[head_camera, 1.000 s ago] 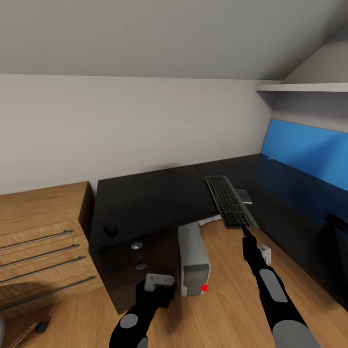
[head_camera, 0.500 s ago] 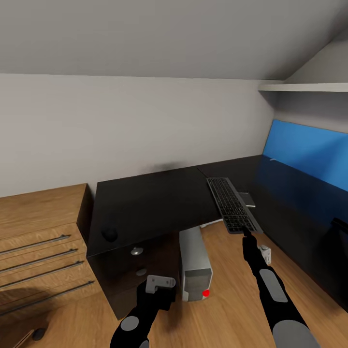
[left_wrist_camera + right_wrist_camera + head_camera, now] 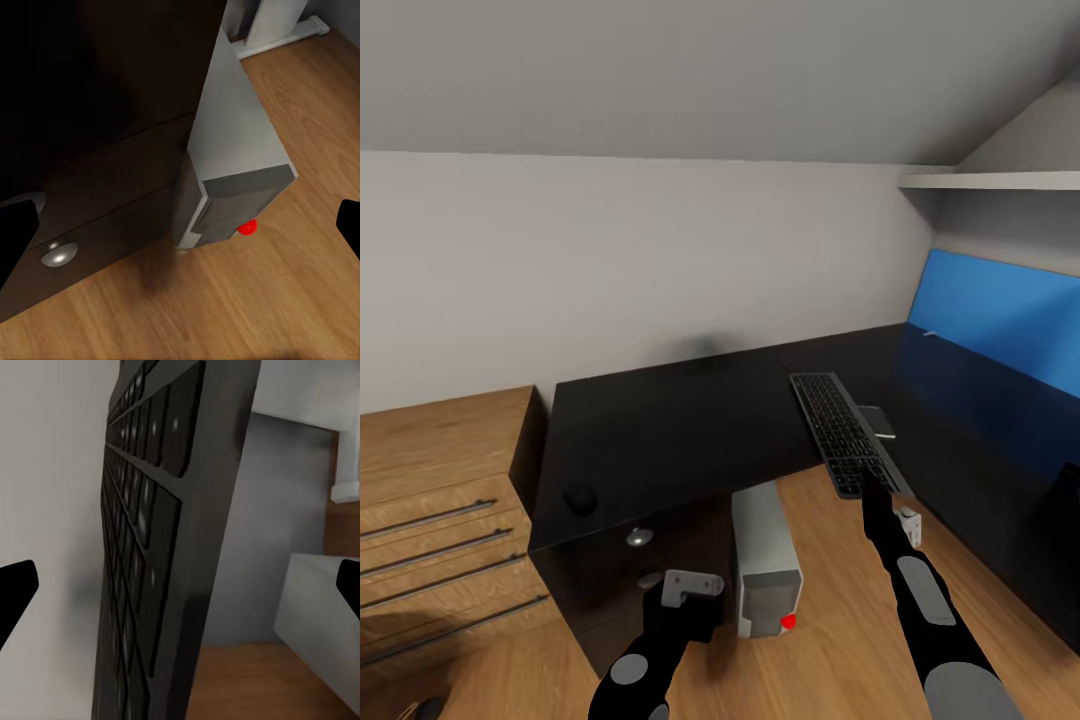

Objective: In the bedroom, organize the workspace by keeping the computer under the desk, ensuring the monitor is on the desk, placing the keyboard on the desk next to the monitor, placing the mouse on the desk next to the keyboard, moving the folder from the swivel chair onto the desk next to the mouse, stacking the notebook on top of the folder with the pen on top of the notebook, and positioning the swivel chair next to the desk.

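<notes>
Right gripper [image 3: 867, 483]: open at the near end of the keyboard [image 3: 845, 430], which juts out over the inner corner of the desk [image 3: 680, 420] — the far end above the black top, the near end above the wood floor.
Keyboard, right wrist view: the key face [image 3: 142, 547] stands close before the camera, on edge and tilted.
Left gripper [image 3: 690, 584]: held low in front of the drawer block [image 3: 630, 570]; the left wrist view shows its dark fingertips [image 3: 15, 240] wide apart with nothing between them.
Computer [image 3: 764, 545]: upright on the floor just beside the drawer block, partly under the desk's edge — red light [image 3: 247, 226] on its front.
Mouse [image 3: 579, 499]: on the desk's near left corner, above the drawers.
Cabinet [image 3: 440, 520]: light wood, beside the desk's left end.
Blue panel [image 3: 1000, 320]: along the wall behind the desk's right wing.
</notes>
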